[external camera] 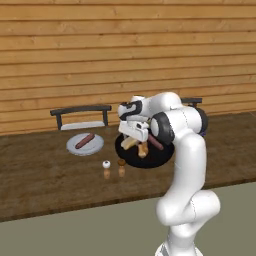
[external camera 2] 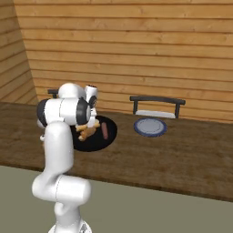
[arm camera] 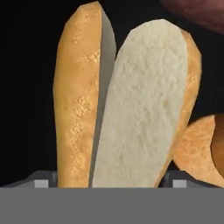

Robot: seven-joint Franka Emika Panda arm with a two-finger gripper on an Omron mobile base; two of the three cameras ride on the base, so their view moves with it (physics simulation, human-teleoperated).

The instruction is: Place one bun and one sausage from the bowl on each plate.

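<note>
Gripper (external camera: 134,136) sits low over the black bowl (external camera: 159,156), hand pointing down into it. In the hand view one bun (arm camera: 131,105) lies split open lengthwise, pale crumb face up on the right half, tan crust on the left half, running straight up between the two fingers (arm camera: 41,181) whose tips peek at either side of its near end. Fingers stand wide, one on each side of the bun — no squeeze visible, bun lying on the bowl floor, not lifted. Second bun (arm camera: 199,148) pokes in at the lower right of the hand view, just beside the first. A reddish-brown sausage (arm camera: 197,13) edges in at the top right corner.

Left base view: bowl on the dark wooden counter (external camera: 40,175), buns (external camera: 142,149) and a sausage (external camera: 155,142) inside it, partly hidden by the arm. Left plate (external camera: 85,144) close by to the bowl's left, already carrying the other sausage (external camera: 85,140), no bun on it. Two small shakers (external camera: 106,168) stand on the counter in front, between plate and bowl.

Right base view: second plate (external camera 2: 150,127) to the right of the bowl (external camera 2: 107,136) with nothing on it. A dark chair back (external camera 2: 157,101) behind it against the plank wall (external camera 2: 136,45).
</note>
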